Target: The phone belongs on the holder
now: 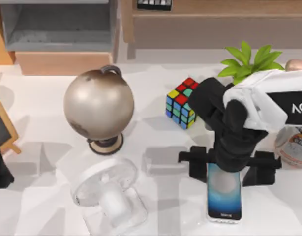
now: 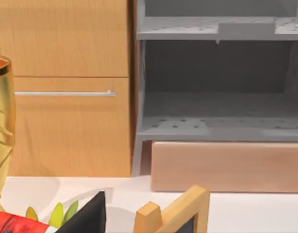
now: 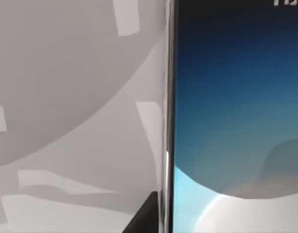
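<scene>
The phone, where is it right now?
In the top view the phone lies screen-up near the table's front edge, right of centre, directly under the right gripper, with the clear fan off to its left.

1. White letters "AG" stand on a black band of the right arm's white casing [image 1: 281, 105], at the right edge of the top view; the rest of the word runs out past the edge.
2. The phone [image 1: 224, 194] carries a small dark mark on its lower bezel, too small to read.
3. In the right wrist view, white strokes sit at the phone's [image 3: 236, 97] black bezel edge, cut off and unreadable.
4. The round container [image 1: 294, 145] at the right side of the table bears a label with small print and orange marks; no word can be made out.
</scene>
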`<state>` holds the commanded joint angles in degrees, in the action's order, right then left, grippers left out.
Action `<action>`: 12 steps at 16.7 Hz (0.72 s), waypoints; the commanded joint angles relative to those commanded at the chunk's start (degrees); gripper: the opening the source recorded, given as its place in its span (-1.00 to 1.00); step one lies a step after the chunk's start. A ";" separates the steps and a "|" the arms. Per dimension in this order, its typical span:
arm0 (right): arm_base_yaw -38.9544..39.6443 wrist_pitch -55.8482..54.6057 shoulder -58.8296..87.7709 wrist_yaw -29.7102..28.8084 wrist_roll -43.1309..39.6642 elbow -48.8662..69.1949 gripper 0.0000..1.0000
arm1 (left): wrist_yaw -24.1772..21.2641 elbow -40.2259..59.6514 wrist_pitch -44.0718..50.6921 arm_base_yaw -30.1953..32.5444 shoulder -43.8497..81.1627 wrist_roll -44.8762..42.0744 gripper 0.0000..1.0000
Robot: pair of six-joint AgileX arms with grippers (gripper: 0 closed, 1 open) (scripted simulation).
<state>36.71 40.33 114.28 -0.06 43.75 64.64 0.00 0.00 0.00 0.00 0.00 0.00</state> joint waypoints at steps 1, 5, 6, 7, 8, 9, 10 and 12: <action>0.00 0.00 0.00 0.00 0.00 0.00 -1.00 | 0.00 0.00 0.00 0.00 0.00 0.00 1.00; -0.01 3.65 -3.61 -1.26 -0.55 1.39 -1.00 | 0.00 0.00 0.00 0.00 0.00 0.00 1.00; -0.02 4.34 -3.87 -1.26 -0.55 1.67 -1.00 | 0.00 0.00 0.00 0.00 0.00 0.00 1.00; 0.00 5.08 -4.21 -1.26 -0.58 2.00 -1.00 | 0.00 0.00 0.00 0.00 0.00 0.00 1.00; -0.03 5.85 -4.55 -1.26 -0.57 2.34 -1.00 | 0.00 0.00 0.00 0.00 0.00 0.00 1.00; -0.08 6.58 -4.92 -1.25 -0.53 2.68 -1.00 | 0.00 0.00 0.00 0.00 0.00 0.00 1.00; -0.10 7.08 -5.31 -1.25 -0.55 2.99 -1.00 | 0.00 0.00 0.00 0.00 0.00 0.00 1.00; -0.11 7.22 -5.44 -1.25 -0.57 3.09 -1.00 | 0.00 0.00 0.00 0.00 0.00 0.00 1.00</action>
<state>36.60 47.55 108.84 -1.31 43.18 67.73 0.00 0.00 0.00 0.00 0.00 0.00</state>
